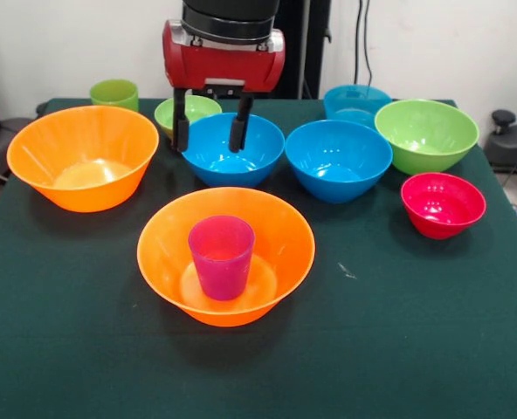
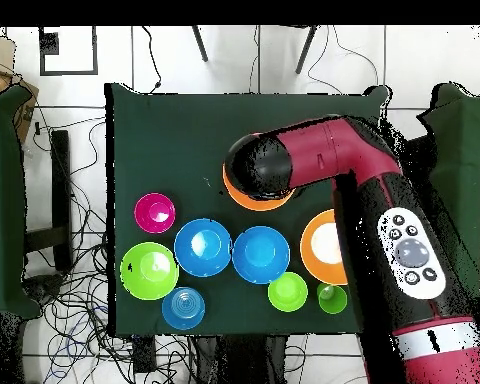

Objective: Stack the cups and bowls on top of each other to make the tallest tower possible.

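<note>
The purple-magenta cup stands upright inside an orange bowl at the table's near middle. The gripper hangs above that orange bowl, its fingers spread apart and holding nothing. Two blue bowls sit side by side; another orange bowl, two lime green bowls, a red-pink bowl, a teal-blue bowl and the light green cup stand separately around.

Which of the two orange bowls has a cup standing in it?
The orange bowl at the front middle of the table: the purple-magenta cup stands upright inside it. The other orange bowl, at the picture's left, holds nothing.
</note>
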Controlling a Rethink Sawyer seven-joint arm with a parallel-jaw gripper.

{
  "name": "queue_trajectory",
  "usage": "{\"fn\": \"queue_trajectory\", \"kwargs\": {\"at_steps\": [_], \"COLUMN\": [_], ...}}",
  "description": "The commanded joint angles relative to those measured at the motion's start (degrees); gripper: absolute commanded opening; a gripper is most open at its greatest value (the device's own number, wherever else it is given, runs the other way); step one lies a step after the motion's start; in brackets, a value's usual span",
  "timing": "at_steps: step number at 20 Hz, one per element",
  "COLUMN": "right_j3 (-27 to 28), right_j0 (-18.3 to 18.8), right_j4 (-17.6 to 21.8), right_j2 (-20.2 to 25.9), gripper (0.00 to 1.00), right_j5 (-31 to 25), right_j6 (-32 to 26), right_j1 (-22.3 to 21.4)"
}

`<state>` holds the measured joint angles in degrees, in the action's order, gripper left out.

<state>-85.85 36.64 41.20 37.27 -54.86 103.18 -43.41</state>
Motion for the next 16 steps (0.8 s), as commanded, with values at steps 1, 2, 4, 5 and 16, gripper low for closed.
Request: {"fn": "queue_trajectory", "kwargs": {"at_steps": [1,2,4,5,16], "right_j3": [-5.0,-4.9,-5.2,-5.4,-4.0], "right_j0": [-0.6,-0.4,0.0,0.4,1.6], "right_j4": [-0.1,-0.2,-0.1,-0.3,1.1], "right_j2": [-2.6,-1.8,-0.8,-0.2,3.2], "gripper": [1.0,1.0,1.0,1.0,1.0], "right_j5": [1.0,0.9,-1.1,-1.8,-12.8], "right_j6": [-3.1,-4.9,-9.4,-11.2,-29.6], "right_j1": [4.0,4.4,4.7,4.8,7.4]}}
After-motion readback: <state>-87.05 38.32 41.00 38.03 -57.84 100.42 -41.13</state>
